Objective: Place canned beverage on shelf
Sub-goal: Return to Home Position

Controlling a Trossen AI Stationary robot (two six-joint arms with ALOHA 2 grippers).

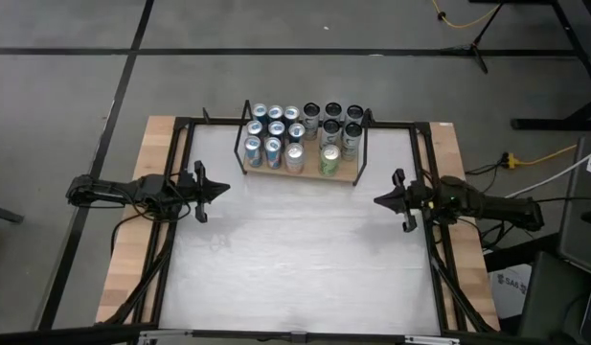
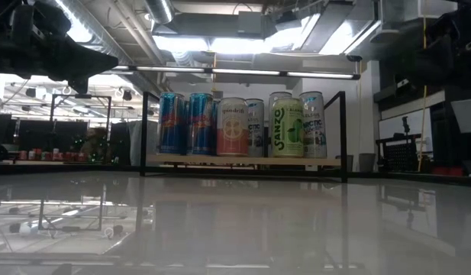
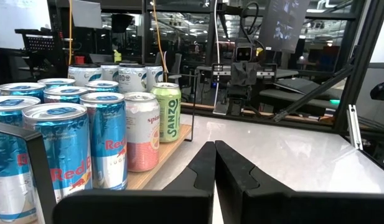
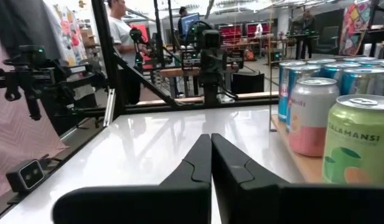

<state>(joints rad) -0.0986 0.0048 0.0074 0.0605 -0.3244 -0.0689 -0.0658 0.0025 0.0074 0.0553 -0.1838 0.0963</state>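
The shelf (image 1: 348, 178) stands at the middle of the worktop's (image 1: 295, 273) far edge, and its board is packed with upright cans (image 1: 274, 134) in close rows. Blue ones fill the left end, dark-topped ones the back right. A pink-and-white can (image 1: 294, 157) and a green can (image 1: 329, 158) stand in the front row.

The left gripper (image 1: 223, 189) hovers near the worktop's left edge and the right gripper (image 1: 378, 200) near its right edge. Both are well clear of the shelf and point inward. In each wrist view the fingers (image 3: 201, 171) are pressed together with nothing between them, and the right arm's (image 4: 195, 165) look the same.

Judging by their look, these cans are thin-walled metal, smooth and likely slippery. If full they would be fairly heavy for their size, and they would dent under a hard squeeze. The best hold would be across the middle of the round wall, with the can kept upright. Only the front row leaves the fingers room to close, since neighbouring cans almost touch. The task looks finished
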